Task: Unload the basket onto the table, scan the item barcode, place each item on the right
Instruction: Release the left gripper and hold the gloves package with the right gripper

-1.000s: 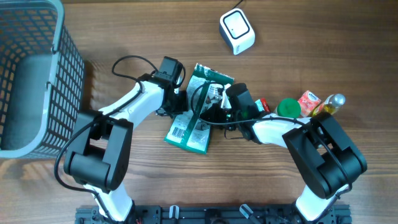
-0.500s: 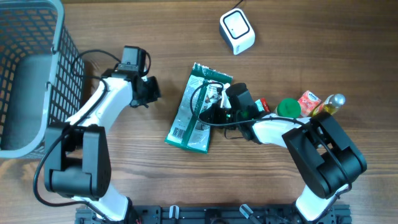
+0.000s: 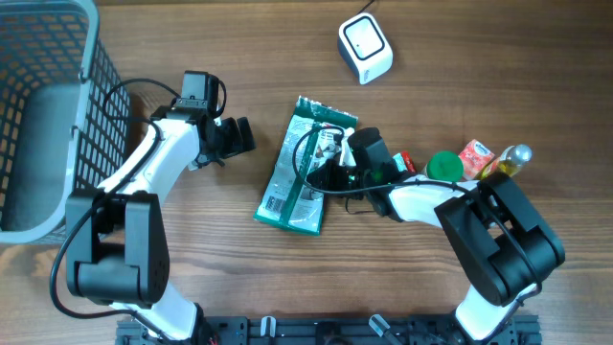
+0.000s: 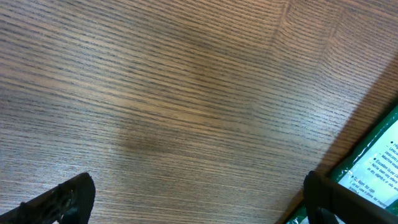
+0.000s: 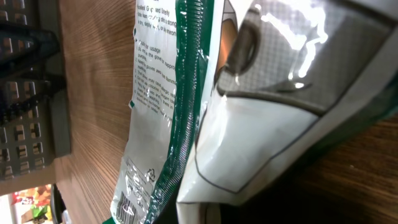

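The item, a flat green and white packet [image 3: 299, 182], lies on the wooden table with its barcode [image 3: 277, 204] facing up at its near left corner. At the packet's right edge my right gripper [image 3: 329, 173] is shut on it. The right wrist view is filled by the packet [image 5: 186, 93], and the barcode [image 5: 127, 211] shows at the bottom. The white scanner [image 3: 365, 48] stands at the back, apart from the packet. My left gripper [image 3: 237, 137] is open over bare wood to the packet's left. Its fingertips [image 4: 65, 200] hold nothing, and the packet's edge [image 4: 379, 163] sits beside the right one.
A grey wire basket [image 3: 48, 115] fills the far left. Behind my right arm stand a red pack [image 3: 403, 161], a green lid [image 3: 442, 166], a red carton [image 3: 476, 154] and a bottle [image 3: 513, 158].
My left gripper has left the packet's left edge, swung left toward the basket and opened wide. The right gripper and the packet have not moved.
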`<state>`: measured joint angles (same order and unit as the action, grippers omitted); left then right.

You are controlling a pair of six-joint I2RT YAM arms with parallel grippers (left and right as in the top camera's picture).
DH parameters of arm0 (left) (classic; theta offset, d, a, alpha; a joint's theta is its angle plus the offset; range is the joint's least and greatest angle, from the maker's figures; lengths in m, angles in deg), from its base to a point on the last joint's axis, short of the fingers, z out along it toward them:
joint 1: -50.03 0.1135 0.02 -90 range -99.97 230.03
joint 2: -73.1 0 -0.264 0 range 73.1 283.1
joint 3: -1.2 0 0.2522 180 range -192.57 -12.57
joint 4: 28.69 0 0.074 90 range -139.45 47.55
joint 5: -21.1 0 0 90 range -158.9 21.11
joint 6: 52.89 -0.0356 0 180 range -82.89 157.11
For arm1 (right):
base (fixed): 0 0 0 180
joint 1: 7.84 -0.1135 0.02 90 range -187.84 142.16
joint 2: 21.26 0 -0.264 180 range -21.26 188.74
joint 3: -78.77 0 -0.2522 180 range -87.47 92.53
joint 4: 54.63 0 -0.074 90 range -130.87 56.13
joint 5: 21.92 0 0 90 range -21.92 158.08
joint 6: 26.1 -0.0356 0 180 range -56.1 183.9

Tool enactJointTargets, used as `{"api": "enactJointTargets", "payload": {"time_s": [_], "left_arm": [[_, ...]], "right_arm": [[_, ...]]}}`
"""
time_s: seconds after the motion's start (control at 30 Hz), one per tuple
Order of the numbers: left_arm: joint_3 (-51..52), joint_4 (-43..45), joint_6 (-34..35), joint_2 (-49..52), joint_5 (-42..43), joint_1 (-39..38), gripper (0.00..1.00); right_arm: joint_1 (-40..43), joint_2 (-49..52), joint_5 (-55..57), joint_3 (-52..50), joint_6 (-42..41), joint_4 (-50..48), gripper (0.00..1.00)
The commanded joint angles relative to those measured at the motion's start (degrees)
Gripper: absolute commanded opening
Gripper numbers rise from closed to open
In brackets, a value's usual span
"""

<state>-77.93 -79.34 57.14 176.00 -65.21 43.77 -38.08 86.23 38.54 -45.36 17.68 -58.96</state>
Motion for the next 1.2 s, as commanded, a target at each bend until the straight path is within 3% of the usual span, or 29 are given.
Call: {"api": "enactJointTargets", "payload": {"time_s": [0.0,1.17], "left_arm": [[-0.74,0.00,-0.24,-0.79,-0.59,0.17,1.00],[-0.74,0.00,-0.26,-0.79,-0.59,0.17,1.00]], "right_arm": [[-0.28,1.05,0.52,-0.44,1.27,-0.35,0.04],[-0.28,1.03,-0.17,-0.44,2.73,-0.35,0.04]]}}
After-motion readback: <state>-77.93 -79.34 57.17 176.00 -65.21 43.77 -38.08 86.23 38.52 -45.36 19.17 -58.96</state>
